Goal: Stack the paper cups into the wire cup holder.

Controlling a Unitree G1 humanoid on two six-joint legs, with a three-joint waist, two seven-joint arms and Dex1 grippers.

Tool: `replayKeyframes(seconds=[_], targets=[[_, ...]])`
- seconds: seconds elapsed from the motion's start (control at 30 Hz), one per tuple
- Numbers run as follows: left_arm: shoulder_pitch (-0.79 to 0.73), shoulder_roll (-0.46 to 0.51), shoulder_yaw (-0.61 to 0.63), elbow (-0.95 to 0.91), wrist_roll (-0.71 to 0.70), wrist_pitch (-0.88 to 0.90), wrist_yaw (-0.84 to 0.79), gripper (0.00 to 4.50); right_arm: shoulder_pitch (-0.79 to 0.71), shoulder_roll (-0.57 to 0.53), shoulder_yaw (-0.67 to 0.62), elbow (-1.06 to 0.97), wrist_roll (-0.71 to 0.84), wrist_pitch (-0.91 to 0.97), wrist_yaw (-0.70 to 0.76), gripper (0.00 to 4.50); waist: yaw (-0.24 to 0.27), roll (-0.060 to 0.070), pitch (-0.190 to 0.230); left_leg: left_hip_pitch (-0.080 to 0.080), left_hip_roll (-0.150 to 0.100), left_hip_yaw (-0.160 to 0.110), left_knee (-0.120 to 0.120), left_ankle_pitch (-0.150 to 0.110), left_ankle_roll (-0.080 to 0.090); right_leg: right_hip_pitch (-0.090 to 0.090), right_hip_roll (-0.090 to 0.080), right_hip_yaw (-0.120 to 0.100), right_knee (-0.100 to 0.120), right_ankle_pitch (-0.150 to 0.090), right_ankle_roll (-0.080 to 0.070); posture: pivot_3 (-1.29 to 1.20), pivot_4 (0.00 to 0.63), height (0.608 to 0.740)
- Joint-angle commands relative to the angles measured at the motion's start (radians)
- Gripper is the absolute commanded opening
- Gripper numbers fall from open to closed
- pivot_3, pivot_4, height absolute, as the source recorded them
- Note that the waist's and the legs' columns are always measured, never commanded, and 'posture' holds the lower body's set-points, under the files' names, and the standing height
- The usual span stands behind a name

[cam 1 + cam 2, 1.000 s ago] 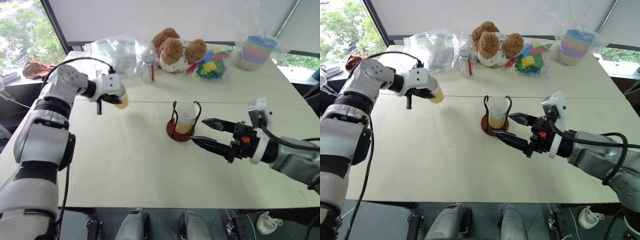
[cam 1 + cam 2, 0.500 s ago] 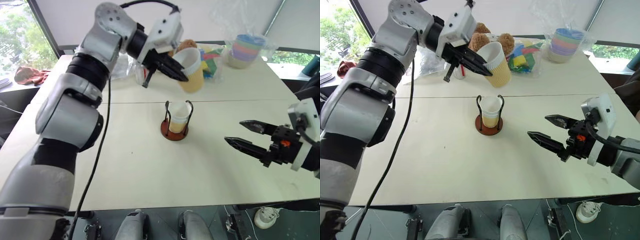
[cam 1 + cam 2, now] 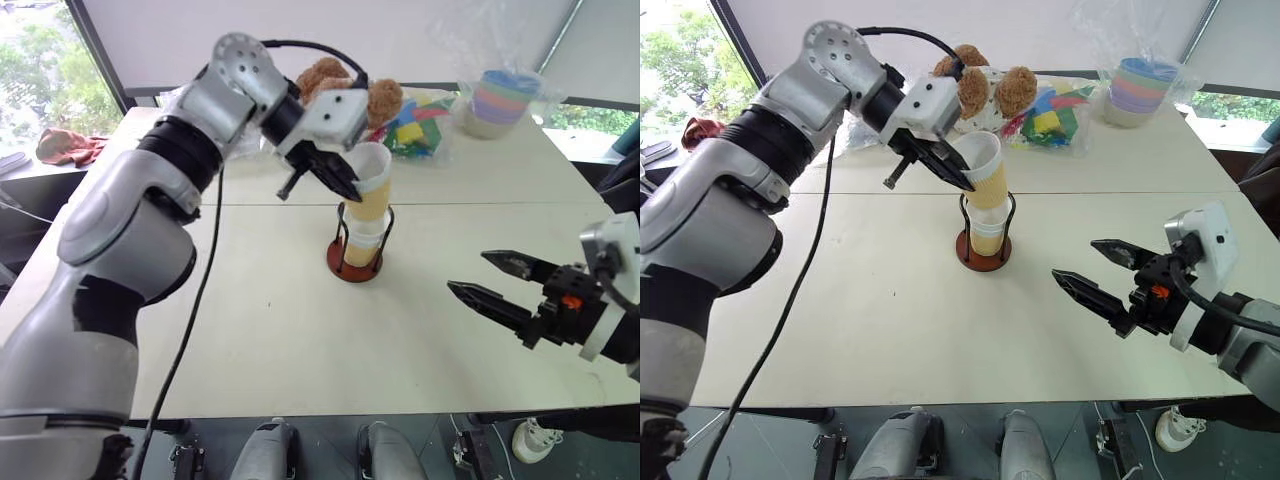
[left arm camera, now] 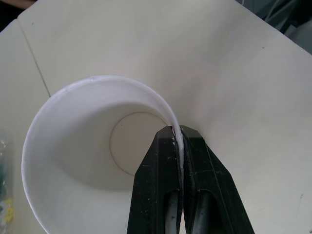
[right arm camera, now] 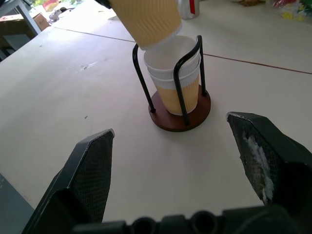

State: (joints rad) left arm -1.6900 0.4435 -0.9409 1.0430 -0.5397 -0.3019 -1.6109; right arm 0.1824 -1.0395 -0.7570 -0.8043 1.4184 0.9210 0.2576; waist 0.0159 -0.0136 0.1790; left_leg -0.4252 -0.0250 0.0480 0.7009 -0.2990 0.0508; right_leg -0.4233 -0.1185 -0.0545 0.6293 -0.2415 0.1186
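My left gripper [image 3: 352,188] is shut on the rim of a yellow-tan paper cup [image 3: 371,190], one finger inside and one outside. That cup hangs tilted, its bottom at the mouth of the paper cups [image 5: 171,63] nested in the wire cup holder [image 3: 341,270]. Two white rims show inside the black wire loops [image 5: 187,58] on the reddish-brown base [image 5: 197,116]. In the left wrist view the fingertips [image 4: 165,141] pinch the held cup's white wall [image 4: 83,146]. My right gripper [image 3: 468,272] stands open to the right of the holder, apart from it, above the table.
Along the table's far edge sit a brown teddy bear [image 3: 322,73], a bag of coloured blocks [image 3: 420,115], a plastic-wrapped stack of pastel cups [image 3: 500,100] and a silver drink can [image 5: 187,7]. A red cloth [image 3: 65,145] lies far left.
My left arm carried the cup from the table's left side up and across, then down onto the holder's top. The right gripper drew back from the holder toward the right, still open.
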Motion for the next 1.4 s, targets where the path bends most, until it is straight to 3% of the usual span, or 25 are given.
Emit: replayKeyframes(seconds=[0.03, 0.37, 0.47, 0.6, 0.73, 0.9, 1.03, 1.17, 1.3, 1.4], targets=[[-0.016, -0.020, -0.020, 0.041, 0.047, -0.066, -0.004, 0.07, -0.020, -0.005, 0.003, -0.018, 0.018, -0.038, -0.020, 4.03, -0.001, 0.000, 0.000, 0.000, 0.000, 0.000, 0.000, 0.000, 0.000, 0.000, 0.000, 0.000, 0.000, 0.000, 0.000, 0.00, 0.150, 0.740], [-0.011, -0.102, 0.073, 0.161, 0.161, -0.093, -0.004, 0.07, 0.005, 0.002, 0.007, -0.039, 0.029, -0.060, -0.049, 4.03, 0.000, 0.000, 0.000, 0.000, 0.000, 0.000, 0.000, 0.000, 0.000, 0.000, 0.000, 0.000, 0.000, 0.000, 0.000, 0.00, 0.150, 0.740], [-0.009, -0.126, 0.128, 0.193, 0.206, -0.103, -0.004, 0.83, 0.006, 0.002, 0.015, -0.041, 0.028, -0.068, -0.056, 4.03, 0.001, 0.000, 0.000, 0.000, 0.000, 0.000, 0.000, 0.000, 0.000, 0.000, 0.000, 0.000, 0.000, 0.000, 0.000, 0.00, 0.150, 0.740], [-0.023, -0.147, 0.234, 0.212, 0.220, -0.063, -0.004, 2.75, 0.003, -0.001, 0.027, -0.037, 0.029, -0.075, -0.057, 4.03, 0.000, 0.000, 0.000, 0.000, 0.000, 0.000, 0.000, 0.000, 0.000, 0.000, 0.000, 0.000, 0.000, 0.000, 0.000, 0.00, 0.150, 0.740], [-0.045, -0.145, 0.412, 0.228, 0.204, 0.040, -0.004, 2.75, -0.016, 0.003, 0.072, -0.017, 0.009, -0.088, -0.042, 4.03, -0.001, 0.000, 0.000, 0.000, 0.000, 0.000, 0.000, 0.000, 0.000, -0.001, 0.000, 0.000, 0.000, 0.000, 0.000, 0.00, 0.150, 0.740], [0.062, -0.027, 0.613, 0.176, 0.235, 0.097, 0.116, 2.75, -0.075, 0.070, 0.188, 0.063, -0.134, -0.152, 0.019, 4.03, -0.009, 0.001, 0.000, 0.001, 0.000, 0.000, 0.000, 0.000, 0.000, -0.001, 0.001, 0.000, 0.001, 0.000, 0.000, 0.00, 0.150, 0.740], [0.332, 0.070, 0.771, -0.111, 0.201, 0.257, 0.319, 2.75, -0.145, 0.129, 0.310, 0.172, -0.303, -0.213, 0.078, 4.03, -0.009, 0.004, -0.003, 0.003, 0.001, 0.001, -0.001, 0.000, 0.000, 0.000, 0.001, 0.001, 0.002, 0.000, 0.000, 0.00, 0.150, 0.740], [0.801, 0.123, 0.947, -0.621, 0.241, 0.435, 0.751, 2.75, -0.197, 0.181, 0.373, 0.289, -0.426, -0.273, 0.135, 4.03, -0.008, 0.005, -0.003, 0.002, 0.001, 0.000, -0.001, 0.004, -0.007, 0.000, 0.001, 0.002, 0.003, 0.000, 0.000, 0.00, 0.150, 0.740], [1.114, 0.038, 1.075, -1.002, 0.203, 0.617, 1.042, 2.75, -0.255, 0.265, 0.407, 0.411, -0.595, -0.409, 0.157, 4.03, 0.007, 0.004, -0.003, -0.001, 0.000, -0.001, -0.001, 0.005, -0.008, -0.001, 0.000, 0.002, 0.001, 0.000, 0.000, 0.00, 0.150, 0.740], [1.261, -0.052, 1.115, -1.179, 0.179, 0.702, 1.176, 2.75, -0.283, 0.340, 0.415, 0.481, -0.700, -0.524, 0.162, 4.03, 0.025, 0.004, -0.003, 0.000, -0.001, -0.002, 0.000, 0.005, -0.009, 0.001, -0.001, 0.002, 0.001, 0.001, 0.000, 0.00, 0.150, 0.740]])
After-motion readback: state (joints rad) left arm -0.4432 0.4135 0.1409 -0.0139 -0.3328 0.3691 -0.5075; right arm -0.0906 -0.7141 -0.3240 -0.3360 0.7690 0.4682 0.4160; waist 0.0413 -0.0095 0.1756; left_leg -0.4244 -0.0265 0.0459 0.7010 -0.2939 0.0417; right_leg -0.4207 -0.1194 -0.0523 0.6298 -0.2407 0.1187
